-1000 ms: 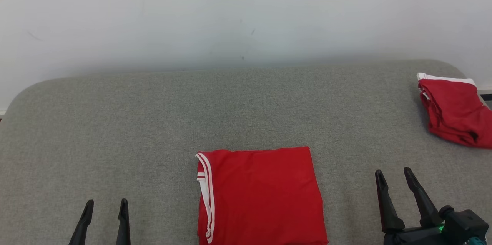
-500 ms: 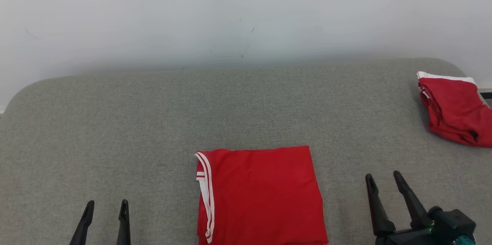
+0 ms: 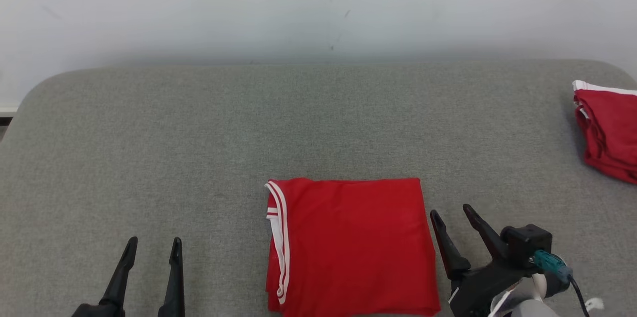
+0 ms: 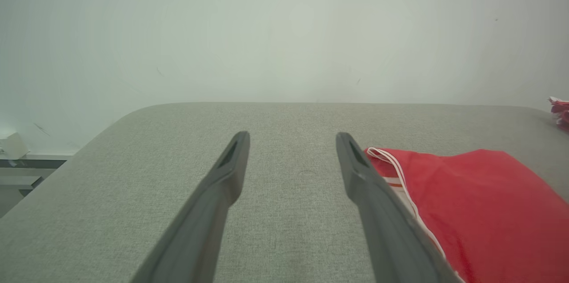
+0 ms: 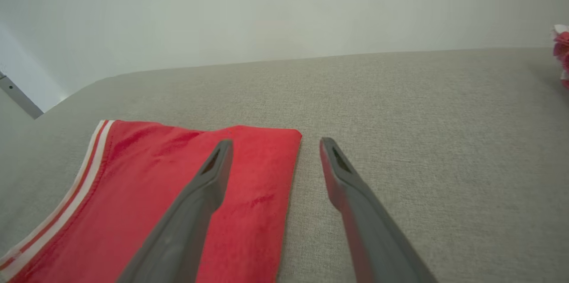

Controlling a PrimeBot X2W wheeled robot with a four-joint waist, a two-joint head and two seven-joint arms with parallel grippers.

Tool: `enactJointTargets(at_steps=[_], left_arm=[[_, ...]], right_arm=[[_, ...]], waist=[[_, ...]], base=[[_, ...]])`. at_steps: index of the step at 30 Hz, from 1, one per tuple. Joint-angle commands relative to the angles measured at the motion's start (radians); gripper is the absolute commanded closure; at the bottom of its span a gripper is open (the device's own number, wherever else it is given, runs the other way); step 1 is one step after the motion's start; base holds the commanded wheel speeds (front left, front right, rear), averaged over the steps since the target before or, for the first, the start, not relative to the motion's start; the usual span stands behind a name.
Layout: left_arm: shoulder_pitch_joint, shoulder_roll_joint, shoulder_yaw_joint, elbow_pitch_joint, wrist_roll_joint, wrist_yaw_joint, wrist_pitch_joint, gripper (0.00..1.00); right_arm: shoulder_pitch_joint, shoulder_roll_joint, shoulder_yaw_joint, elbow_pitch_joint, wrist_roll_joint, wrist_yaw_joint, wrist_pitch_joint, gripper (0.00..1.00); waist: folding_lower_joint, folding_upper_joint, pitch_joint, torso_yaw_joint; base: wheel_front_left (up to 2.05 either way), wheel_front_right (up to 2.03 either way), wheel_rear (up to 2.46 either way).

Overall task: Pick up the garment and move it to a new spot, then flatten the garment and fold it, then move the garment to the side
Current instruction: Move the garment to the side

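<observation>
The folded red garment (image 3: 351,245) lies on the near part of the desk (image 3: 199,133), its right border just beside the right fingers (image 3: 446,245), one of which hangs over the cloth; the left fingers (image 3: 121,274) stand well apart to its left; the desk is grey fabric, backed by a white wall (image 3: 318,3), with a second red garment (image 3: 609,133) far right; both pairs of fingers are spread wide, grasping nothing.

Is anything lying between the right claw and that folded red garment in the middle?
Nothing visible does. The open right claw sits just off the right edge of the folded red garment, and there is bare grey surface next to it.
</observation>
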Motion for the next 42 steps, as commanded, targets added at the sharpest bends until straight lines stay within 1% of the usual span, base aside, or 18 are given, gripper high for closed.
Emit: enactJointTargets(at_steps=[1,6,7,15,21,23,25,27,30,33,38,42], left_arm=[[-0.018,-0.004,-0.003,0.002,0.013,-0.001,0.0,0.0],[-0.042,-0.007,-0.01,0.013,0.008,0.001,0.0,0.0],[-0.042,-0.007,-0.01,0.013,0.008,0.001,0.0,0.0],[-0.069,-0.01,-0.016,0.028,0.004,0.0,0.0,0.0],[-0.071,-0.012,-0.013,0.025,0.0,0.008,0.0,0.0],[-0.069,-0.012,-0.013,0.021,-0.002,0.012,0.0,0.0],[-0.067,-0.013,-0.014,0.021,-0.001,0.016,0.0,0.0],[-0.069,-0.013,-0.013,0.017,-0.004,0.018,0.0,0.0],[-0.087,-0.014,-0.016,0.006,-0.005,0.02,0.0,0.0],[-0.104,-0.015,-0.019,-0.002,0.001,0.02,0.0,0.0],[-0.152,-0.015,-0.037,-0.012,0.012,0.017,0.0,0.0],[-0.201,-0.015,-0.054,-0.022,0.019,0.016,0.0,0.0]], right_arm=[[-0.024,0.0,0.012,0.038,-0.008,-0.003,0.006,0.0],[-0.092,0.015,0.046,0.184,-0.012,-0.003,0.004,0.0],[-0.092,0.015,0.046,0.184,-0.012,-0.003,0.004,0.0],[-0.164,0.047,0.08,0.378,-0.015,-0.003,-0.03,0.0],[-0.182,0.072,0.091,0.505,-0.017,-0.003,-0.003,0.0],[-0.188,0.092,0.098,0.523,-0.003,-0.003,-0.001,1.0],[-0.194,0.104,0.109,0.527,0.01,-0.003,-0.01,1.0],[-0.216,0.096,0.114,0.528,0.012,-0.003,-0.021,1.0],[-0.291,0.035,0.124,0.511,0.006,-0.004,-0.035,1.0],[-0.358,-0.016,0.166,0.472,0.002,-0.004,-0.028,1.0],[-0.485,-0.157,0.231,0.401,0.027,-0.003,0.011,1.0],[-0.581,-0.287,0.265,0.334,0.057,-0.003,0.045,1.0]], waist=[[0.0,-0.0001,0.025,0.023],[0.0,-0.0001,0.05,0.045],[0.0,-0.0001,0.05,0.045],[0.0,-0.0001,0.068,0.067],[0.0,-0.0001,0.077,0.068],[0.0,-0.0001,0.081,0.063],[0.0,-0.0001,0.085,0.059],[0.0,-0.0001,0.093,0.053],[0.0,-0.0001,0.123,0.039],[0.0,-0.0001,0.162,0.022],[0.0,-0.0001,0.245,-0.006],[0.0,-0.0001,0.319,-0.025]], base=[[0.0,0.0,0.0],[0.0,0.0,0.0],[0.0,0.0,0.0],[0.0,0.0,0.0],[0.0,0.0,0.0],[0.0,0.0,0.0],[0.0,0.0,0.0],[0.0,0.0,0.0],[0.0,0.0,0.0],[0.0,0.0,0.0],[0.0,0.0,0.0],[0.0,0.0,0.0]])
